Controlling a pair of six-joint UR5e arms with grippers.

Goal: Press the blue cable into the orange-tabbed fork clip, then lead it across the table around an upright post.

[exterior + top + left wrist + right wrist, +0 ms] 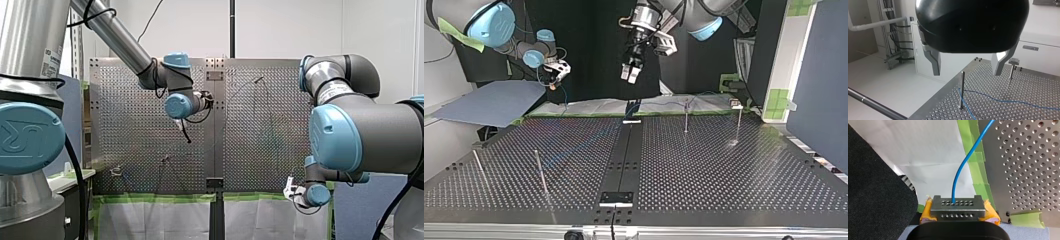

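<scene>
While my left claw [967,72] gapes wide, my right claw [958,213] pinches the blue cable [956,180], its length leading ahead.

A thin blue cable [961,167] crosses a silvery metal table [1028,170] patterned with even rows of round holes and edged in bright green tape [976,167]. My right gripper [958,205] has yellow-orange pads. My left gripper [967,72] is glossy black with grey fingers. At the front view's sides, the grey robot arms [370,115] carry pale blue caps [30,135].
</scene>
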